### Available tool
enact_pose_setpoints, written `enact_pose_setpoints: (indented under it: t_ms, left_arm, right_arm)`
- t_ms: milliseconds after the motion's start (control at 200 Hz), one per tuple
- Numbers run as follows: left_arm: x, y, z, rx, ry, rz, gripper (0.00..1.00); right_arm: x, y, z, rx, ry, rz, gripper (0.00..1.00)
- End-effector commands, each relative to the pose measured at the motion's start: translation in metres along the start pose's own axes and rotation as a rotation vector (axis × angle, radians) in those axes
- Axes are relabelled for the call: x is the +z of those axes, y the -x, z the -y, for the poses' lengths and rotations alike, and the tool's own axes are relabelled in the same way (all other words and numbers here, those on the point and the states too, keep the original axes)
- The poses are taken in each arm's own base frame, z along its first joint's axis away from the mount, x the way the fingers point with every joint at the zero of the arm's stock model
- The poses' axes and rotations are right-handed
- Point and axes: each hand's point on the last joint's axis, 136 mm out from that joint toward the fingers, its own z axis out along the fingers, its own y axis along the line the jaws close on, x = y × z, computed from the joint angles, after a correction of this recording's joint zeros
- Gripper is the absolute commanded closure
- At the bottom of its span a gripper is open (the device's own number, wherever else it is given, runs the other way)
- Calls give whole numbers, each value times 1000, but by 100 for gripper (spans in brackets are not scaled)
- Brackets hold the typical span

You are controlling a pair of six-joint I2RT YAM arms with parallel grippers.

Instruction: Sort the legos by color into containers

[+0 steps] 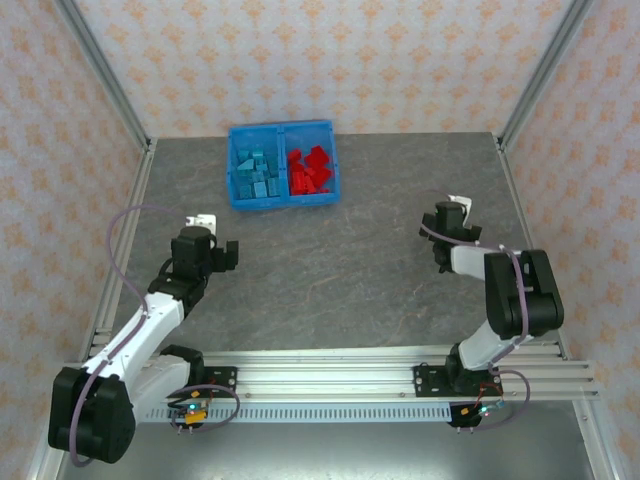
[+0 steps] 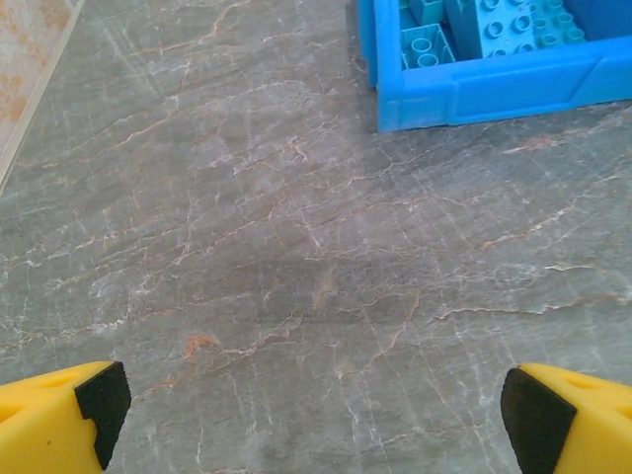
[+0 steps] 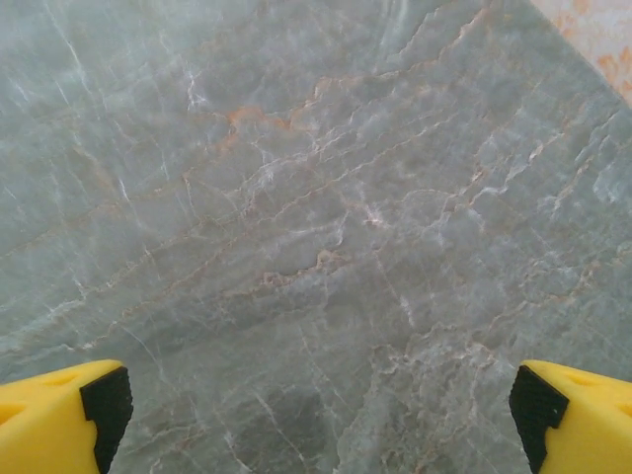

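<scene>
My left jaws and right jaws gape empty, short of the bin [image 1: 285,200]; blue bricks [image 1: 255,172], red bricks [image 1: 310,170] lie sorted inside; my careless reach could shove it.

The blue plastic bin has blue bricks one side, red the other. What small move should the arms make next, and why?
Probably draw both arms back to rest: the light blue bricks lie in the left compartment of the translucent blue bin, the red bricks in its right, and both jaws stand open, empty.
</scene>
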Motion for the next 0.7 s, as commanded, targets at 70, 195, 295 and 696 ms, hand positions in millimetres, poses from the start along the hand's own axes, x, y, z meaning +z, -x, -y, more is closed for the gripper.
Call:
enact_pose_setpoints:
  t_ms: [70, 195, 295, 696]
  left_arm:
    - [21, 7, -2, -33, 19, 133, 0]
    - [38, 22, 4, -27, -9, 175, 0]
    - [59, 38, 5, -41, -12, 197, 0]
    - [87, 32, -8, -119, 16, 233, 0]
  right_arm:
    - [-16, 18, 2, 93, 85, 212, 1]
    - [-17, 17, 3, 88, 84, 202, 1]
    - [-19, 18, 3, 85, 78, 219, 1]
    - [-19, 19, 2, 86, 80, 226, 1]
